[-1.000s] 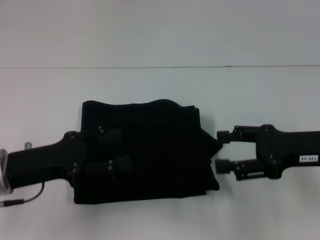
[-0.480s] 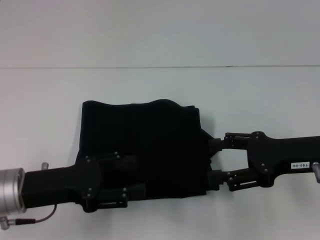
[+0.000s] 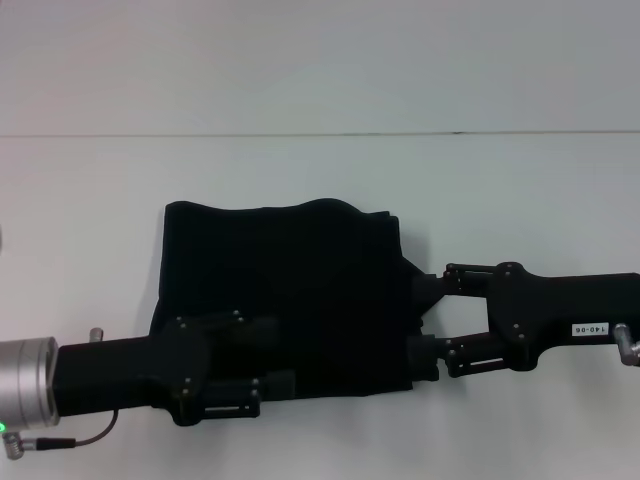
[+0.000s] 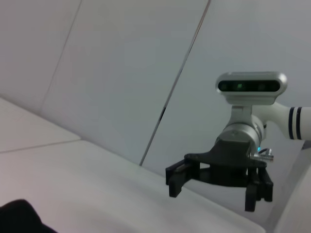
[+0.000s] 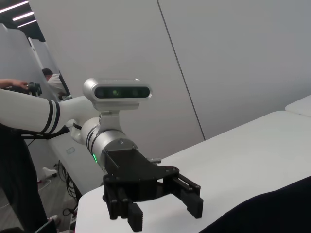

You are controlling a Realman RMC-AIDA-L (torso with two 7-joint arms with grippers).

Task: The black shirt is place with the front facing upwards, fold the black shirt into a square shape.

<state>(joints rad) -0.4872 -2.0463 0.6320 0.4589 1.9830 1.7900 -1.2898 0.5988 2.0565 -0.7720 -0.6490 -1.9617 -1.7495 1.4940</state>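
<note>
The left gripper [image 3: 265,365] sits over the near left corner of the black shirt [image 3: 300,290], at about 7 o'clock on the cloth. Its two fingers are spread apart, one above the other in the head view, and no cloth can be seen pinched between them. Black on black makes it hard to tell if they touch the cloth.

The right gripper [image 3: 425,320] is at the shirt's right edge, at about 4 o'clock. Its two fingers are spread wide too, with their tips right at the cloth edge. I cannot tell if they press on it.

There is one shirt. It lies folded into a rough block in the middle of the white table [image 3: 520,190]. No print shows on it. The far edge is wavy.

A small white label [image 3: 585,329] is on the right arm. Its writing is too small to read for sure.

There are two grippers and two arms, one from each side.
</note>
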